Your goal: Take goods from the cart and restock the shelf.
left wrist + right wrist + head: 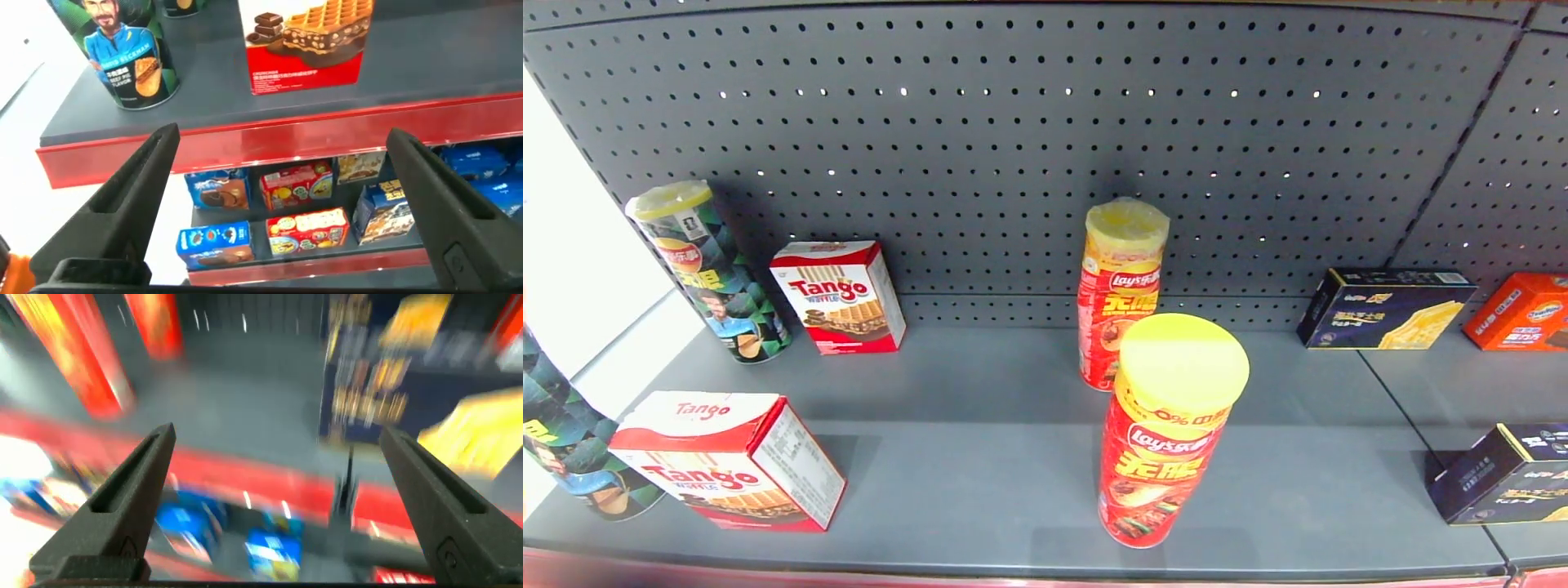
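Note:
On the grey shelf point(980, 457) stand two red chip cans with yellow lids, one at the front point(1164, 433) and one behind it point(1119, 290). Two red-and-white wafer boxes sit to the left, one near the front point(731, 461) and one at the back point(841, 296). My left gripper point(282, 139) is open and holds nothing, in front of the shelf's red edge point(270, 139), below a wafer box point(306, 41) and a green chip can point(127, 53). My right gripper point(278, 433) is open and holds nothing, facing the shelf with a red can point(78, 351) and a dark blue box point(384, 376) beyond it.
Green chip cans stand at the back left point(707, 273) and front left point(568, 441). Dark blue boxes point(1384, 309) point(1499, 474) and an orange box point(1523, 312) occupy the right side. A lower shelf holds several small blue and red boxes point(298, 212). A pegboard wall point(1045, 122) backs the shelf.

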Controlling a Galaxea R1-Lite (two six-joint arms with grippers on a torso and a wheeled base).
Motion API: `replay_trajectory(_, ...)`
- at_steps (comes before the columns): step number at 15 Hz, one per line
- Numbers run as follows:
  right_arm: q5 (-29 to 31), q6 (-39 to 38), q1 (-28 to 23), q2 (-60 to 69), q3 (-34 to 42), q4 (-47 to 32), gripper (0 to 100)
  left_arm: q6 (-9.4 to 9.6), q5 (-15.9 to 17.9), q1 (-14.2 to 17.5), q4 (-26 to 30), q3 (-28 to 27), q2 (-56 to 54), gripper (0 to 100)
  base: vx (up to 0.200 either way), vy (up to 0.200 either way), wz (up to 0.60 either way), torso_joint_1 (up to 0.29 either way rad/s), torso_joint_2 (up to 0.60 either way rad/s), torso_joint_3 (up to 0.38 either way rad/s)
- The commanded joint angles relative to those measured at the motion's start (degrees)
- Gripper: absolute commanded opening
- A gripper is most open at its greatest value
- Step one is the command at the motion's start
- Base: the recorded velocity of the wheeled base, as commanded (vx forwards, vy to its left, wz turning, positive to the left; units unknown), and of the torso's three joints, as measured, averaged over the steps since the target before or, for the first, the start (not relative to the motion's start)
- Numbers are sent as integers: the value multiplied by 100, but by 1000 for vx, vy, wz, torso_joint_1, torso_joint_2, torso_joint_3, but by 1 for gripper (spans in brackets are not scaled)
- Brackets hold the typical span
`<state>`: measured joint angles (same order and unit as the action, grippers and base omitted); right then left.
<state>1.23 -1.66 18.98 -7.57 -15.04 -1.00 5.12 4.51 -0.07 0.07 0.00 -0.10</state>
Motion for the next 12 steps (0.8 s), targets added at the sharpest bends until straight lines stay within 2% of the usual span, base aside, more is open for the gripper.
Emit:
replay_trajectory(1, -343, 219, 273, -2064, -1669, -208, 100, 7, -3, -1, -7, 0, 10, 100, 0, 0, 0, 0, 0, 0)
replay_trajectory(3, -598, 368, 326, -2741, -1959, -199, 100, 24, -3, -1, -7, 0, 10, 100, 0, 0, 0, 0, 0, 0)
replay_trajectory(5, -914, 860, 431, -3444, -2046, -137, 100, 15, -12, -1, 1, 0, 10, 100, 0, 0, 0, 0, 0, 0)
replay_trajectory(7, -941, 1080, 545, -3928, -1967, 74, 100, 7, -20, -1, 1, 0, 10, 100, 0, 0, 0, 0, 0, 0)
replay_trajectory(9, -914, 1071, 1064, -4613, -1994, 372, 100, 7, -20, -1, 1, 0, 10, 100, 0, 0, 0, 0, 0, 0)
replay_trajectory(12, -914, 1071, 1275, -5184, -1888, 592, 100, 7, -20, -1, 1, 0, 10, 100, 0, 0, 0, 0, 0, 0)
